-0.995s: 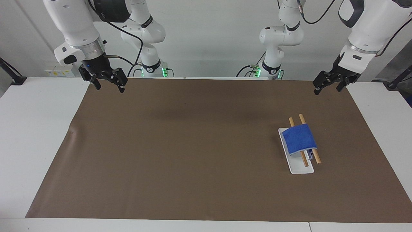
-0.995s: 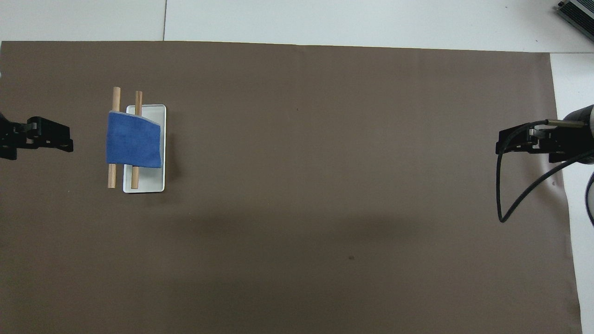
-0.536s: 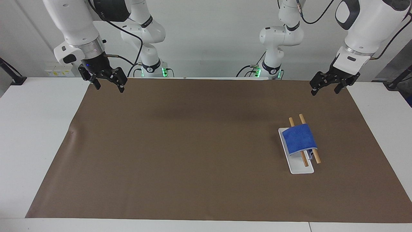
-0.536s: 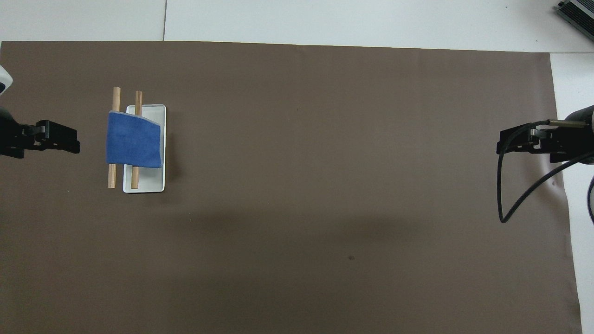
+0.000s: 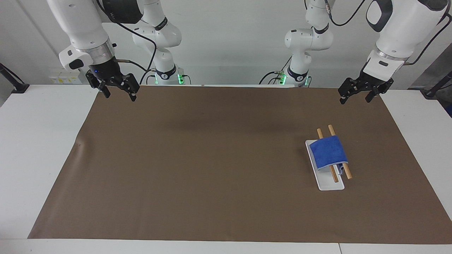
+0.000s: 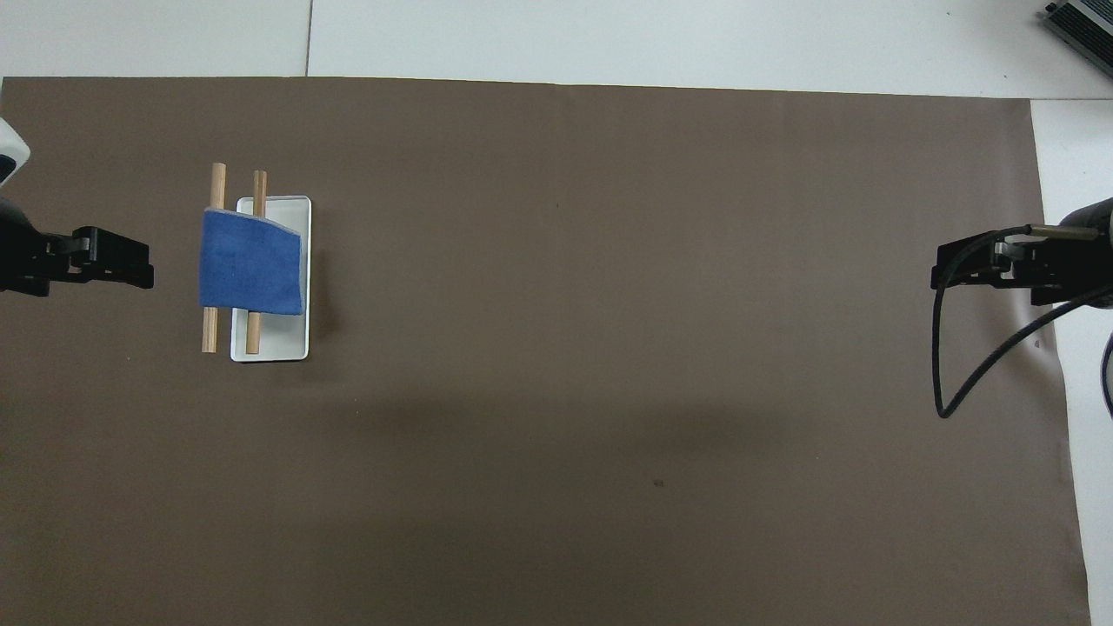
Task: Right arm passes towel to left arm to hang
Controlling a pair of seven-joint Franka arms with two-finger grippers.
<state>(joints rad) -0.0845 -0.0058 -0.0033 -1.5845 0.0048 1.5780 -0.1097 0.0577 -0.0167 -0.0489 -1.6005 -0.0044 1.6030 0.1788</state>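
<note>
A white counter point(image 5: 39, 148) carries a large brown mat point(image 5: 212, 158) that covers nearly all of its middle; bare white strips show at both ends and along the edge farthest from the robots, where a seam splits the white top into panels. The mat lies flat, with a slight crease near its edge at the right arm's end. The towel point(image 5: 329, 152) is draped over two wooden rods point(image 5: 346, 173) that lie side by side and stick out past both of its ends. One rod rests over a small white tray point(image 5: 330, 186); the other lies just beside the tray, toward the left arm's end. This set sits on the mat toward the left arm's end of the counter, well apart from both hands. The left hand point(image 5: 356, 96) hangs open and empty above the middle of the mat's edge at that end. The right hand point(image 5: 118, 93) hangs open and empty above the middle of the mat's edge at the right arm's end, a loose black cable point(image 6: 974, 365) looping from its wrist. A plain pale wall stands at the robots' end of the room, and green lights glow at the two arm bases point(image 5: 166, 76). A grey box point(image 6: 1083, 22) shows at the corner of the overhead view.
</note>
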